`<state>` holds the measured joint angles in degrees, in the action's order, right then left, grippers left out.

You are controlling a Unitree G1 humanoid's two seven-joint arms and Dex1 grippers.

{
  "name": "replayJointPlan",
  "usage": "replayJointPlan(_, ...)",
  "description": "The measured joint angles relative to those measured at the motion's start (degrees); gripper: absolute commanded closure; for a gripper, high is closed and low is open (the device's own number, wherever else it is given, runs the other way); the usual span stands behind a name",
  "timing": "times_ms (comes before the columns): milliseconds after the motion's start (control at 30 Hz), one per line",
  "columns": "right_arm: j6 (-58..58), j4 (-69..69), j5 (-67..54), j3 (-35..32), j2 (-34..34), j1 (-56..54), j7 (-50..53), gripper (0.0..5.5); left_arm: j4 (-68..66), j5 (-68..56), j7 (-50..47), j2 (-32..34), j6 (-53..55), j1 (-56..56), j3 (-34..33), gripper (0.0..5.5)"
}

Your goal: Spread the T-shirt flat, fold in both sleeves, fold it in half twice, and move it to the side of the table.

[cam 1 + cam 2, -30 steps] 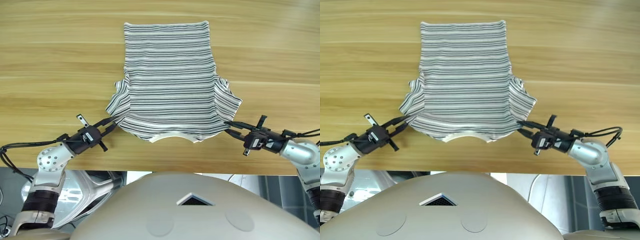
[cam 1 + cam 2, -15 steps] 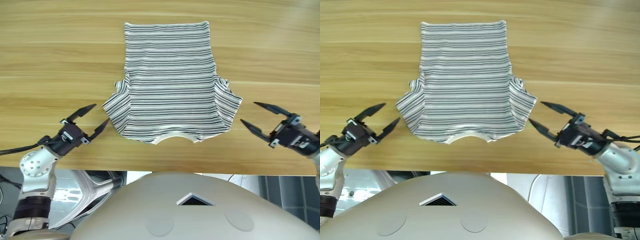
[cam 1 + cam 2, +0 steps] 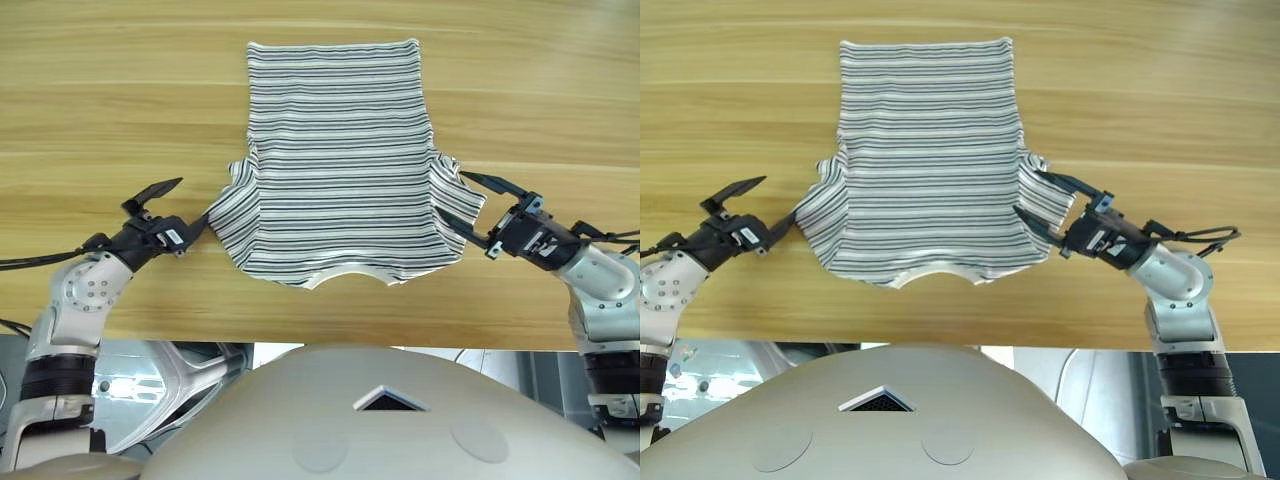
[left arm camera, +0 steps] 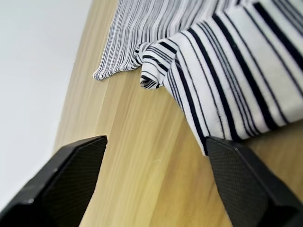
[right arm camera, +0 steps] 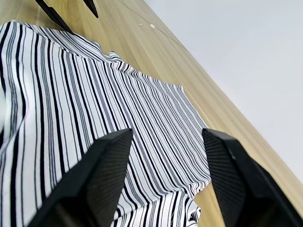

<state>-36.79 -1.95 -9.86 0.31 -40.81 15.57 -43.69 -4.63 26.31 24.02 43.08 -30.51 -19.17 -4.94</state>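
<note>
We find the left gripper point(image 3: 194, 198) just beside the T-shirt point(image 3: 340, 150), off the outer edge of its left sleeve point(image 3: 232, 205). Its fingers are spread wide and grasp nothing. One fingertip reaches close to the sleeve's hem, and we cannot tell whether it touches the cloth. The other fingertip stands farther out from the shirt over bare wood.

The striped T-shirt lies spread on the wooden table point(image 3: 100, 100) with its collar point(image 3: 345, 278) toward us and its straight bottom hem point(image 3: 333, 47) on the far side. The table's near edge runs just past the collar. Both short sleeves stick out to the sides. The left one is a little bunched where it joins the body.

At the shirt's right sleeve point(image 3: 462, 203) we see the right gripper point(image 3: 450, 193), its fingers also released and parted. They hover well above the sleeve, one finger toward the hem side and one toward the collar side, with no cloth between them.
</note>
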Motion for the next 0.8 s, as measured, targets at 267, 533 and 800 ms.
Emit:
replayJointPlan(267, -0.47, 1.87, 0.88, -0.96, 0.67, 0.16, 1.24, 2.8, 7.32, 6.18, -3.56, 0.74, 5.46, -5.06, -0.94, 1.63)
replayJointPlan(533, -0.86, 3.36, 2.08, -0.99, 1.22, 0.19, 1.3, 2.8, 13.58, 10.38, -3.18, 3.86, 7.96, -11.38, -3.2, 1.63)
replayJointPlan(800, -1.1, 4.41, 2.96, -0.8, 2.2, 0.21, 1.65, 2.8, 10.98, 8.16, 0.49, 6.38, 5.07, -5.0, 2.26, 1.63)
